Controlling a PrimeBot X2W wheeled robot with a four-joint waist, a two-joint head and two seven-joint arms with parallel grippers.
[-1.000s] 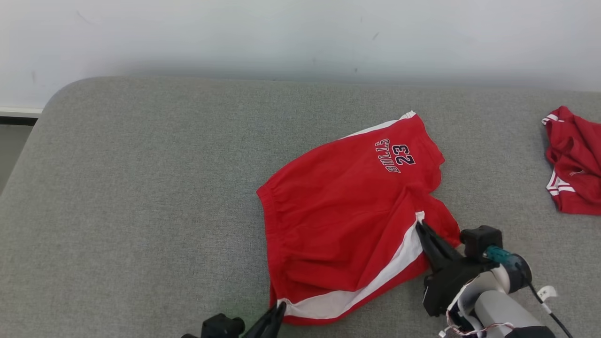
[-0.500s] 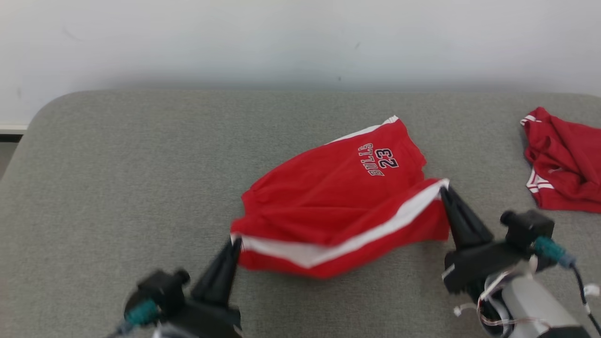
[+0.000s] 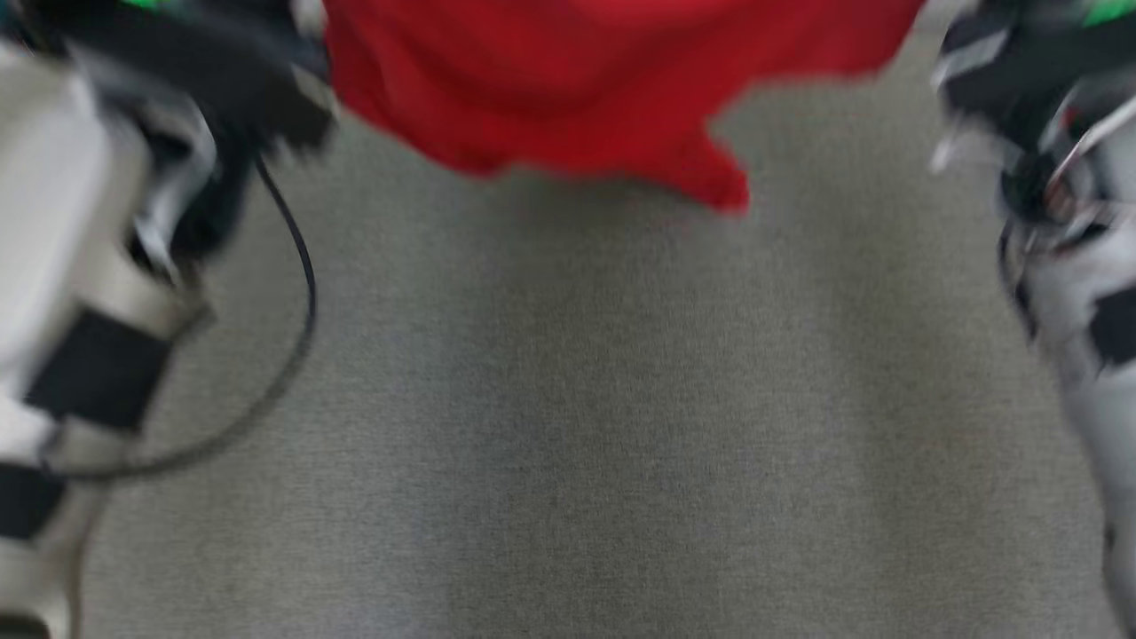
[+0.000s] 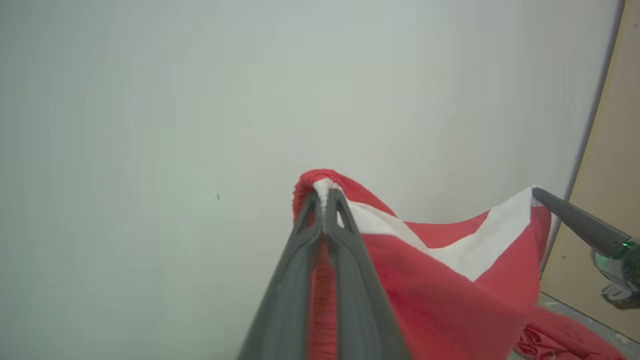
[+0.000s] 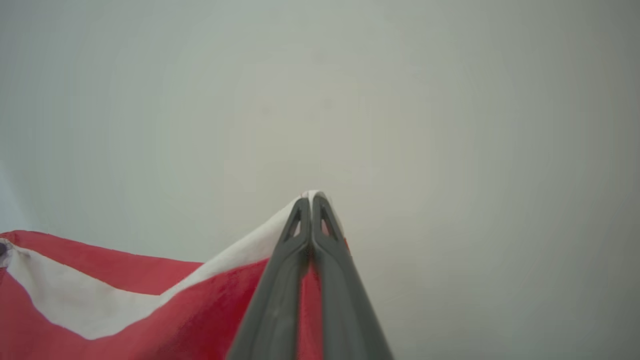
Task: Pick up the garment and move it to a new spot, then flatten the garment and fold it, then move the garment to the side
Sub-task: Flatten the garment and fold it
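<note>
Between both grippers: garment [image 3: 577, 98] now hangs stretched, lifted off the bench [image 3: 568, 399] where it lay a second ago.
Left gripper [image 4: 325, 197]: pressed together, pinching a white-striped corner.
Right gripper [image 5: 311, 202]: pinching the opposite striped corner.
Meaning: pick-up looks done; carrying to a new spot comes next.

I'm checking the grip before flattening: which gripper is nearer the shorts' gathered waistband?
Left. The left gripper is shut on the red shorts' gathered waistband itself; the right gripper pinches the far end of their white stripe.
</note>
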